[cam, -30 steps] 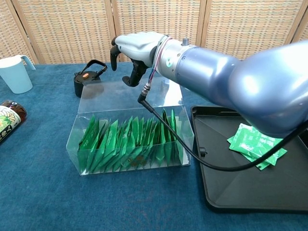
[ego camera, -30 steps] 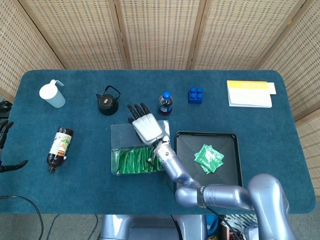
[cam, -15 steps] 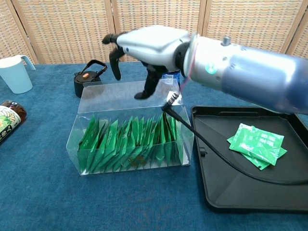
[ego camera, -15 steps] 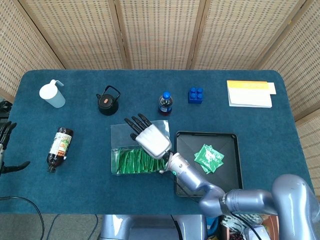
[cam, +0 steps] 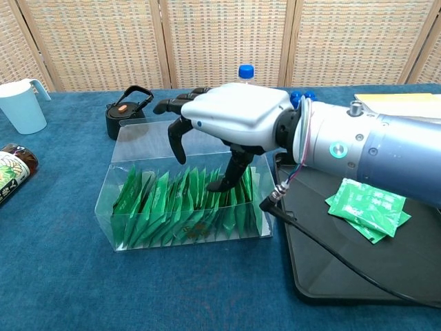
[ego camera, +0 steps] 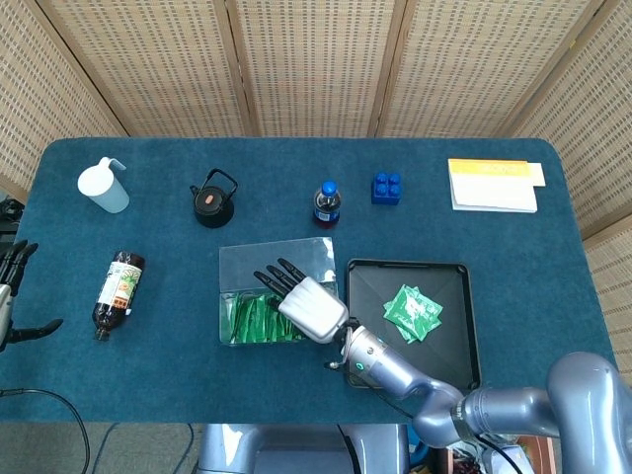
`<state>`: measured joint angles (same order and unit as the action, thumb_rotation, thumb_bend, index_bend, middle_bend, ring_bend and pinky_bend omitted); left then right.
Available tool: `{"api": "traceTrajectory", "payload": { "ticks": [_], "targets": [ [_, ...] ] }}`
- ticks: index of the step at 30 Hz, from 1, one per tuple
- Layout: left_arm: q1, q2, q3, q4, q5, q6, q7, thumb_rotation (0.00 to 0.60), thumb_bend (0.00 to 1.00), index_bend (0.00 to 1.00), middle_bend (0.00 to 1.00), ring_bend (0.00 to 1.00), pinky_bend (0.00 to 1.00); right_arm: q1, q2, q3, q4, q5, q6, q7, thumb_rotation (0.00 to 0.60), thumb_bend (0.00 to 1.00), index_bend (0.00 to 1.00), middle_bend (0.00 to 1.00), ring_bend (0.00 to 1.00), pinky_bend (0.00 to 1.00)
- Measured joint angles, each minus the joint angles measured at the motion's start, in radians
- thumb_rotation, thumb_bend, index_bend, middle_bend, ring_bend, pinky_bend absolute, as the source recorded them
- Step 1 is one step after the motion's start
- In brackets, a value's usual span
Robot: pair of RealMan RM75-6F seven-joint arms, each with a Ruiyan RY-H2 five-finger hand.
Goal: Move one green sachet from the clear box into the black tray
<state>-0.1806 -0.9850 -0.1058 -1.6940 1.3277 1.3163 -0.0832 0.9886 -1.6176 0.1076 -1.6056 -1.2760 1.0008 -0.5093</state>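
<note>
The right hand (cam: 231, 117), white-backed with black fingers (cam: 178, 141), hovers palm-down over the clear plastic box (cam: 124, 207). Its fingers are spread and curved downward, grasping nothing; the thumb tip dips among the upright green sachets (cam: 179, 203) near the box's right end, though contact cannot be told. The row of sachets stands along the front wall of the box, all inside it. In the head view the same hand (ego camera: 308, 304) covers the right half of the box (ego camera: 237, 265), which sits near the front edge of the blue tabletop (ego camera: 553, 267), at mid-width.

The black rectangular tray (cam: 324, 276) lies just beside the box on its right, with two green sachets in the tray (cam: 366, 205) already lying flat.

The left hand (ego camera: 14, 296) shows at the tabletop's left edge, fingers apart and released.

Along the back edge: pale blue jug (ego camera: 103, 185), black kettle (ego camera: 213, 198), blue-capped bottle (ego camera: 327, 202), blue toy brick (ego camera: 386, 187), yellow-and-white notepad (ego camera: 492, 185). A brown labelled bottle (ego camera: 118, 289) lies on its side near the left edge.
</note>
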Motion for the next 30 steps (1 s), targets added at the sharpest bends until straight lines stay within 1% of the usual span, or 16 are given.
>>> {"api": "traceTrajectory", "payload": {
  "ticks": [12, 30],
  "targets": [
    [-0.003, -0.002, 0.002, -0.001, -0.002, -0.004, 0.006, 0.600, 0.10, 0.00, 0.00, 0.00, 0.00, -0.030, 0.007, -0.011, -0.007, -0.015, -0.013, 0.002, 0.600, 0.41, 0.48, 0.10, 0.00, 0.00],
    [-0.005, -0.003, 0.003, -0.003, -0.003, -0.006, 0.010, 0.600, 0.10, 0.00, 0.00, 0.00, 0.00, -0.052, -0.008, -0.007, 0.031, -0.024, -0.041, 0.016, 0.600, 0.42, 0.48, 0.10, 0.00, 0.00]
  ]
}}
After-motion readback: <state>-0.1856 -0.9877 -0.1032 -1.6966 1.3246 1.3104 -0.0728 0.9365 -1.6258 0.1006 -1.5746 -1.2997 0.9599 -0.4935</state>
